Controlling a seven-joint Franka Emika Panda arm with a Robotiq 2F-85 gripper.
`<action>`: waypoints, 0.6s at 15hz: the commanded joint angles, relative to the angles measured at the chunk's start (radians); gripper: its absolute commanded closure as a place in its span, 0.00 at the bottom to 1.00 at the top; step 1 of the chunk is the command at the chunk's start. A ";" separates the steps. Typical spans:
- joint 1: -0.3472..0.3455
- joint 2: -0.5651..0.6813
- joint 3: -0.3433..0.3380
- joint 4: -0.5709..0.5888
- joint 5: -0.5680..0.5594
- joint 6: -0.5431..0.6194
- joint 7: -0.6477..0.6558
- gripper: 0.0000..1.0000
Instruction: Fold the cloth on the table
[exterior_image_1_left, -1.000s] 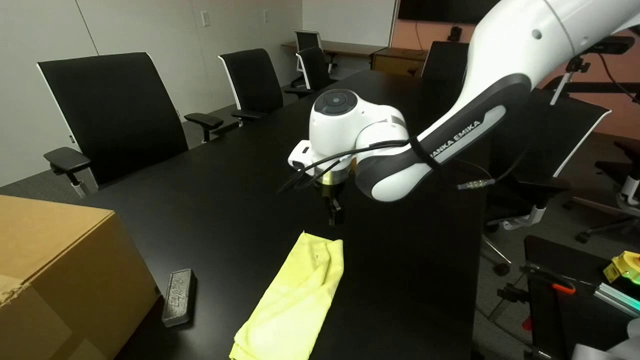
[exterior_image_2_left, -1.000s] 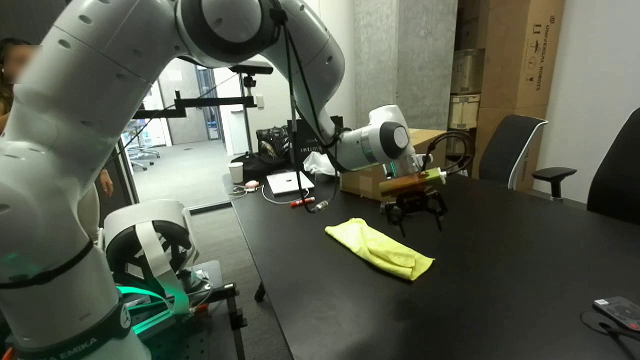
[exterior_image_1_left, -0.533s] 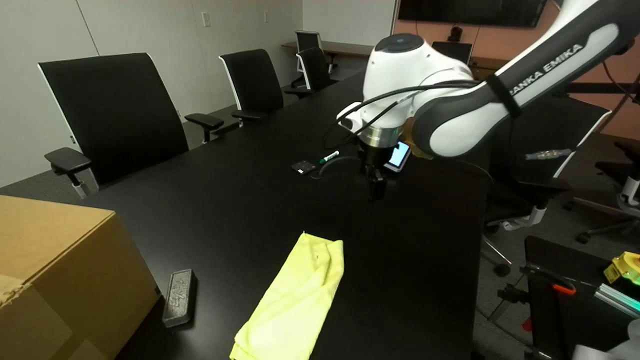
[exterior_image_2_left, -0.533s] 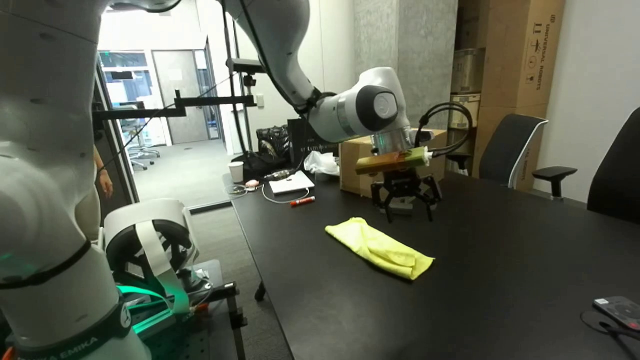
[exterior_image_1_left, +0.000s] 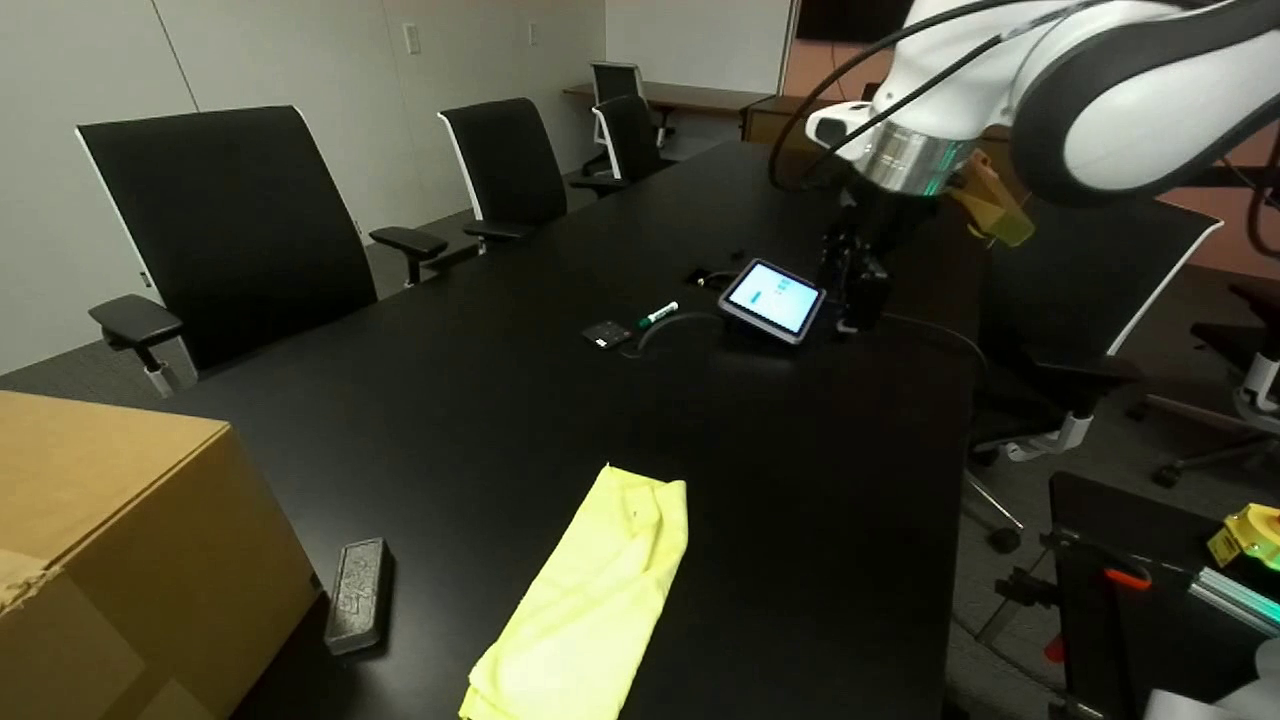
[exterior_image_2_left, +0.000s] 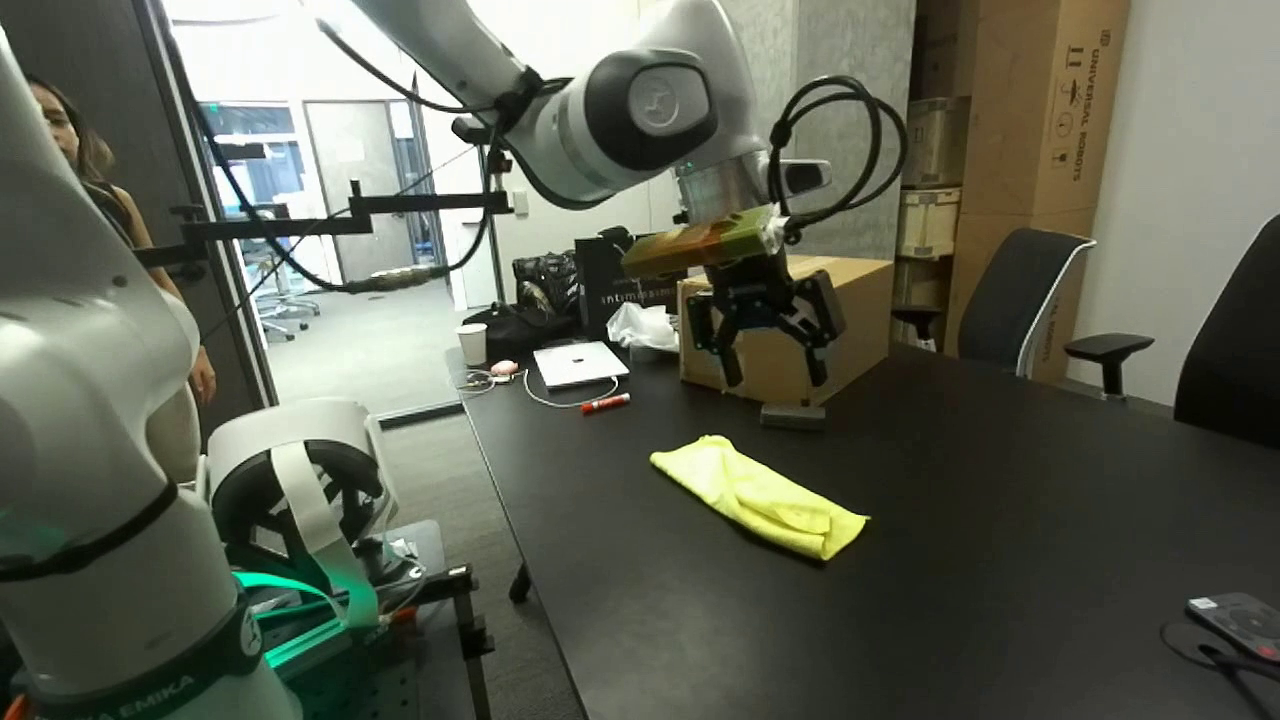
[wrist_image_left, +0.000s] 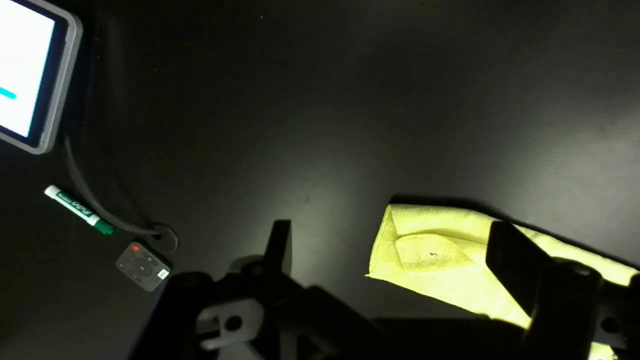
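The yellow cloth (exterior_image_1_left: 590, 600) lies on the dark table (exterior_image_1_left: 800, 560) as a long narrow strip, folded over on itself. It shows whole in an exterior view (exterior_image_2_left: 755, 495), with a loose flap and creases near its end. My gripper (exterior_image_2_left: 775, 378) is raised above the table, apart from the cloth, with its two fingers spread and nothing between them. In an exterior view the gripper (exterior_image_1_left: 858, 315) hangs by the tablet, side-on. In the wrist view the cloth's end (wrist_image_left: 435, 255) shows between and behind the open fingers (wrist_image_left: 391, 245), partly hidden by one finger.
A cardboard box (exterior_image_1_left: 150, 540) and a dark eraser-like block (exterior_image_1_left: 358, 595) stand beside the cloth. A lit tablet (exterior_image_1_left: 772, 300), a green marker (exterior_image_1_left: 658, 315) and a small remote (exterior_image_1_left: 606, 334) lie farther along. A laptop (exterior_image_2_left: 580, 364) and red marker (exterior_image_2_left: 605, 403) lie near the table edge.
My gripper has risen and moved away from the cloth toward the tablet, staying open. The tablet, marker and remote have become uncovered. The cloth has not moved.
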 joint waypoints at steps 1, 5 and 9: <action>0.006 -0.254 -0.055 -0.157 0.067 -0.009 -0.100 0.00; 0.011 -0.437 -0.143 -0.221 0.066 -0.060 -0.212 0.00; 0.010 -0.420 -0.147 -0.204 0.043 -0.068 -0.185 0.00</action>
